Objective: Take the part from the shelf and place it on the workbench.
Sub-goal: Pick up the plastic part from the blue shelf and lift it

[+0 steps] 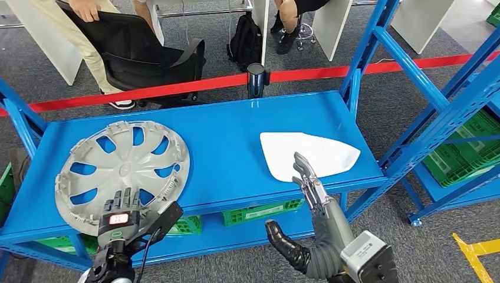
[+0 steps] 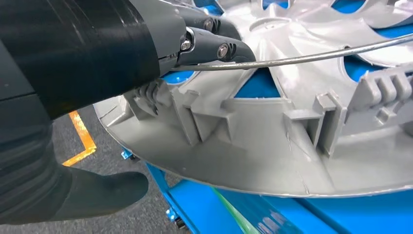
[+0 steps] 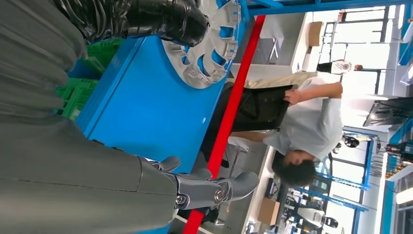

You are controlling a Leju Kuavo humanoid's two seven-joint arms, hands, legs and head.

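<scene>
Your landmark is the round grey plastic wheel cover [image 1: 124, 172] lying flat, inner side up, on the blue metal shelf [image 1: 230, 153], toward its left end with its near rim overhanging the front edge. Your left hand [image 1: 121, 217] is at that near rim; the left wrist view shows fingers [image 2: 214, 46] over the rim and the thumb below, still open and not clasping it. The right hand [image 1: 308, 177], well right of the cover, is held outstretched and empty in the air by a flat white panel [image 1: 315, 154]. The left is the nearer.
</scene>
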